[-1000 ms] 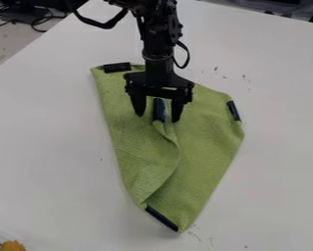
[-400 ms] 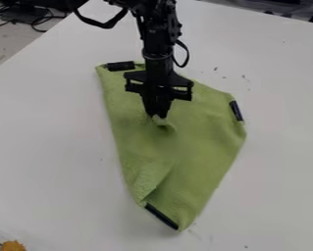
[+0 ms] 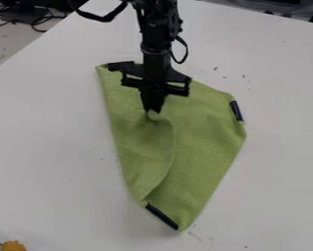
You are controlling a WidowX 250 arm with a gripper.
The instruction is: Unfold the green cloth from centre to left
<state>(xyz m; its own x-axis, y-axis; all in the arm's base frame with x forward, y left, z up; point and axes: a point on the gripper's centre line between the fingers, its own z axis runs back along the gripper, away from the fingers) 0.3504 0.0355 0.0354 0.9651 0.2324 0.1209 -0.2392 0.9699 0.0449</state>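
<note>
Fingers (image 3: 152, 104) are closing together on a pinch of cloth (image 3: 204, 132), at the tip of the flap (image 3: 140, 152). The cloth is lying mid-tabletop (image 3: 47, 127), its long axis running from the top of the view down to a narrow lower end. A dark strip (image 3: 162, 217) is edging that end; another strip (image 3: 236, 111) is sitting at the right corner. The arm (image 3: 157, 34) is hanging in from the top edge, over the cloth's upper part.

Key relation: the flap is folding in over the middle, and its fold is running down the cloth's left side. The pinch is sitting just inboard, to the right of that fold. The flap's free edge is curving down from near the fingers to the lower left, by the lower strip. So the coming move is needing to go left across the fold, not along the long axis.

Step in hand, as judged: gripping the tip, opening still pending. Next is probably calling for a modest lift, a sweep left past the fold, then lowering and release. Risks: the pinch is looking small, so the cloth could be slipping; a low drag could be bunching the flap or pulling the whole cloth along. It is likely handling limp, with the lower end lagging.
</note>
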